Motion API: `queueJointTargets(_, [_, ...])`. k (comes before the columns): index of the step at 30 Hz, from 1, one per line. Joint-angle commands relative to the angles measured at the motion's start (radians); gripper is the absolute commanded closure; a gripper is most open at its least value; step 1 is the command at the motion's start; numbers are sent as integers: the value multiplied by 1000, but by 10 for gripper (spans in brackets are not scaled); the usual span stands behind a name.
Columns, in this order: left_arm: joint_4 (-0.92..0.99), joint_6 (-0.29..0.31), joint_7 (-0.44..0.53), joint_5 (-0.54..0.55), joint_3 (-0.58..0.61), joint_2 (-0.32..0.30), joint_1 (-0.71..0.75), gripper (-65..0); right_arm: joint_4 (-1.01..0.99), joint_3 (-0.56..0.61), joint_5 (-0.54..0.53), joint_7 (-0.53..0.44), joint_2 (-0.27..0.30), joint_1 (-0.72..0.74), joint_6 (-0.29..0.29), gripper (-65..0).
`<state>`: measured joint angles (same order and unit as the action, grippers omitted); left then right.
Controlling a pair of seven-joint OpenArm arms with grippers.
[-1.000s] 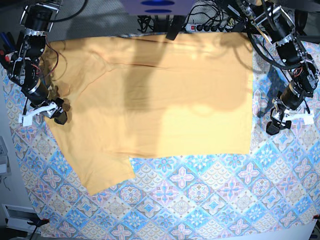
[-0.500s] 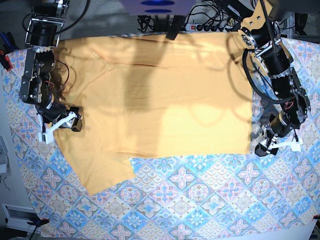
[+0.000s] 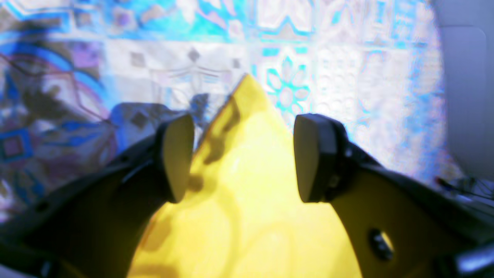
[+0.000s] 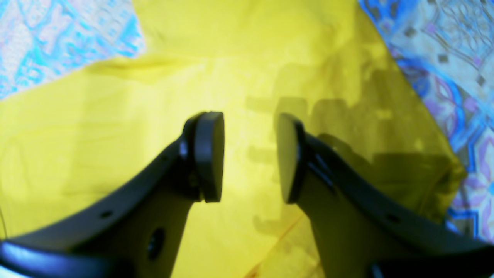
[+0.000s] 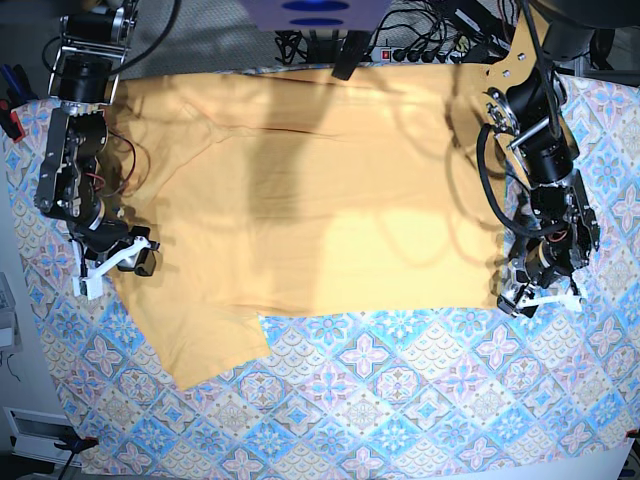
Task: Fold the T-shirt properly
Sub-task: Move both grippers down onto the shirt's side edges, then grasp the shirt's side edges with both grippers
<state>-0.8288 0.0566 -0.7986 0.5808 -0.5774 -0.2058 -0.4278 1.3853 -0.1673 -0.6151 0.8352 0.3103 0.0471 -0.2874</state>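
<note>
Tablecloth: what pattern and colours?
Tablecloth: patchwork of ornate tiles in blue, white and muted pink; shows best in the base view.

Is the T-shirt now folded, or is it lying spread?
Mostly spread: the T-shirt covers a wide area of the patterned tablecloth, with one sleeve sticking out at the near left.

Surface and surroundings, patterned covering in place.
A tile-patterned tablecloth [image 5: 400, 400] in blue, pink and white is lying across the work surface, its squares showing floral and geometric motifs. Light is falling brightly on parts of the cloth, while dark shadows are crossing others. A plain grey surface [image 3: 469, 85] is bordering the cloth in the left wrist view; its identity is unclear.
</note>
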Motion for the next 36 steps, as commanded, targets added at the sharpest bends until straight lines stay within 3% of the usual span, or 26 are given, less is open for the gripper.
queueJointTargets(1, [-1,10,12,-8,1,-13,-39,-397,15,-5,-15,-21,16,20,-6,-217])
queueJointTargets(12, [133,10,61,-43,4,-11,-50,-397,24,-5,-18,-21,16,15,-6,-217])
queueJointTargets(17, [138,9,67,-41,112,-11,-44,-392,26,-5,-18,-21,16,13,-6,-217])
queueJointTargets(27, [141,4,66,-41,165,7,-27,-128,29,-8,-19,-20,16,12,-6,-215])
queueJointTargets(34, [115,7,66,-34,165,9,2,0,52,-5,-18,-20,16,12,-6,-215])
queueJointTargets(36, [59,7,66,-34,165,9,19,0,45,-5,-15,-21,16,13,-6,-217])
